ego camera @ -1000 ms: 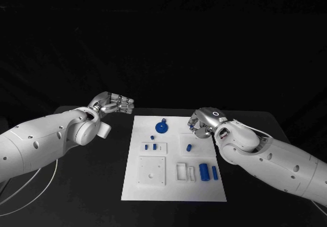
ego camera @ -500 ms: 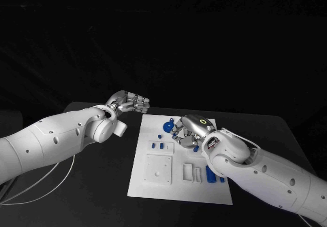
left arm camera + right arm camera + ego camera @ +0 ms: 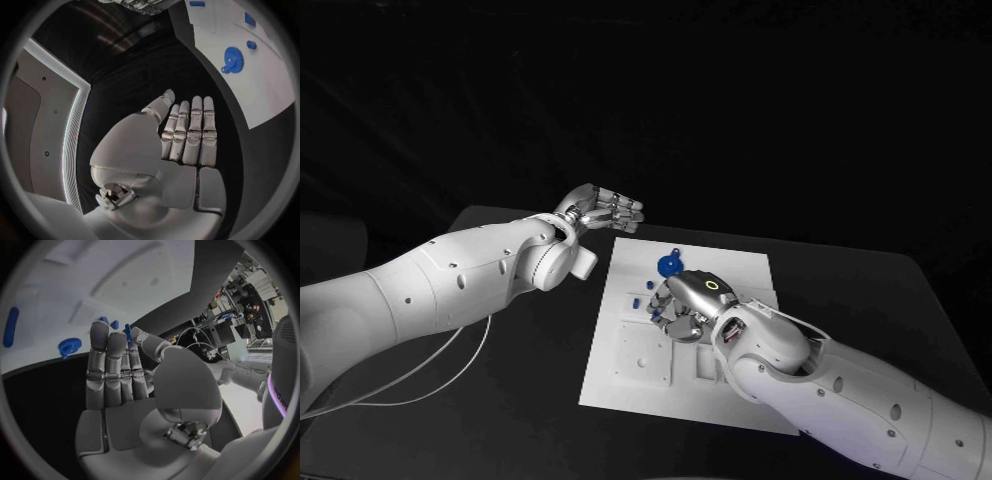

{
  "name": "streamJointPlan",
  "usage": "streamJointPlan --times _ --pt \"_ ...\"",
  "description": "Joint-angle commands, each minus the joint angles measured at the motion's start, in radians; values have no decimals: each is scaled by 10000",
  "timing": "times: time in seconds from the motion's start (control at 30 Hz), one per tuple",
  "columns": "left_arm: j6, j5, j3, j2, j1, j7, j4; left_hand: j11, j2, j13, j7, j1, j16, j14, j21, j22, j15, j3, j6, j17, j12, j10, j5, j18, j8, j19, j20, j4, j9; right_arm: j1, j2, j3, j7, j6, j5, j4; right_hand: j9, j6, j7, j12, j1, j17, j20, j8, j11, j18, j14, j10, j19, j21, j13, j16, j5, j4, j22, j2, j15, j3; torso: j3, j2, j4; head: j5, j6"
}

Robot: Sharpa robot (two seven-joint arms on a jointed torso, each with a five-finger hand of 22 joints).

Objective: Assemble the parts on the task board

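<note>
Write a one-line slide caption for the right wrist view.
Right hand pinches a small blue part above the white task board.

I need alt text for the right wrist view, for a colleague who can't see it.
The right hand pinches a small blue part between thumb and fingertip, raised over the white task board. A blue gear sits near the board's edge and a blue cylinder lies farther along it.

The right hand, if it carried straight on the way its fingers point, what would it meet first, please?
Probably the task board: the right hand, pinching a small blue part, points at its white surface near small blue pegs. Depth is unclear.
</note>
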Motion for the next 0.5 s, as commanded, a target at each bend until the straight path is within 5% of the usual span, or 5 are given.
streamJointPlan --times 0.03,0.23,0.33,0.5 --pt "-112 85 13 91 2 97 -63 -2 88 -10 2 -29 -36 -1 50 15 35 3 66 8 -29 68 -13 4 20 40 -5 33 14 -29 61 -174 -103 217 -399 -61 8 -24 36 41 -4 11 -37 38 -88 232 87 245 387 36 13 -31 71 -54 -14 71 5 -1 6 11 -13 216 -86" --pt "-59 105 13 123 1 72 -128 1 91 -10 4 -38 -36 -12 59 26 38 6 57 8 -29 57 6 10 22 36 -3 35 15 -68 12 -422 -263 361 -504 -92 8 -22 38 39 -37 11 -36 38 -86 235 91 244 386 56 12 -27 71 -87 -15 75 4 25 21 12 -9 477 -275" --pt "-16 108 12 88 2 63 -148 7 120 -11 21 16 -38 -33 91 80 37 126 54 3 -32 44 462 20 17 -1 -27 -26 13 -119 -55 -464 -343 443 -564 -24 10 -16 35 40 -40 10 -36 41 -87 236 90 247 385 61 13 -26 73 -101 -15 76 5 29 33 6 -28 578 -339" --pt "1 110 10 40 2 63 -156 11 64 -11 21 -68 -37 -39 176 229 41 220 41 5 -30 36 347 19 19 -81 -15 -30 14 -232 -200 -492 -444 442 -650 116 10 -14 35 41 -41 11 -36 38 -88 238 93 254 387 72 14 -21 73 -116 -11 73 5 34 26 2 -16 644 -455"
